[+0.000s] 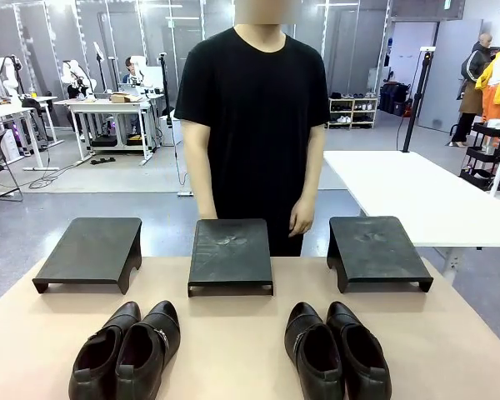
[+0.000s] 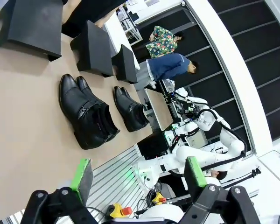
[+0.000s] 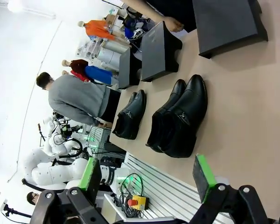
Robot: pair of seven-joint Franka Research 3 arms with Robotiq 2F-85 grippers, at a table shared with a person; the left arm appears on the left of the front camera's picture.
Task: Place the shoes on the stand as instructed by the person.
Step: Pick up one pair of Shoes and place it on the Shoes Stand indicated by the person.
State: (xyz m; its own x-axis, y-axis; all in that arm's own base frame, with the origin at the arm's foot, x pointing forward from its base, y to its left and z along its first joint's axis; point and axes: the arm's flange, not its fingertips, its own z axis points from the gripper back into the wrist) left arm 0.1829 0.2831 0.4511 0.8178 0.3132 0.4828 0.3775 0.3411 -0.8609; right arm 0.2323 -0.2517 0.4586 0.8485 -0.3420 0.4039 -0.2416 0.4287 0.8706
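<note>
We see a grey floor point(image 1: 150, 208) stretching far behind our tan table point(image 1: 233, 350). At the right stands a white table point(image 1: 417, 196); far left, white desks point(image 1: 108, 107) before framed grey panels point(image 1: 58, 33). A low shelf point(image 1: 352, 112) sits at the far wall, near a black pole point(image 1: 415, 100). Cables point(image 1: 58, 175) trail across the floor at left.

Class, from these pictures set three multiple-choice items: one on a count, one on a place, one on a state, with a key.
1. How many stands are on the table? A. two B. three C. five
2. Where do the shoes lie? A. on the stands B. on the table, robot's side of the stands C. in one pile
3. How is the left gripper? A. open, empty B. shut on a shoe C. shut on a stand
1 B: three in a row. 2 B: stand tops are bare. 3 A: its pads stand apart, nothing between.
</note>
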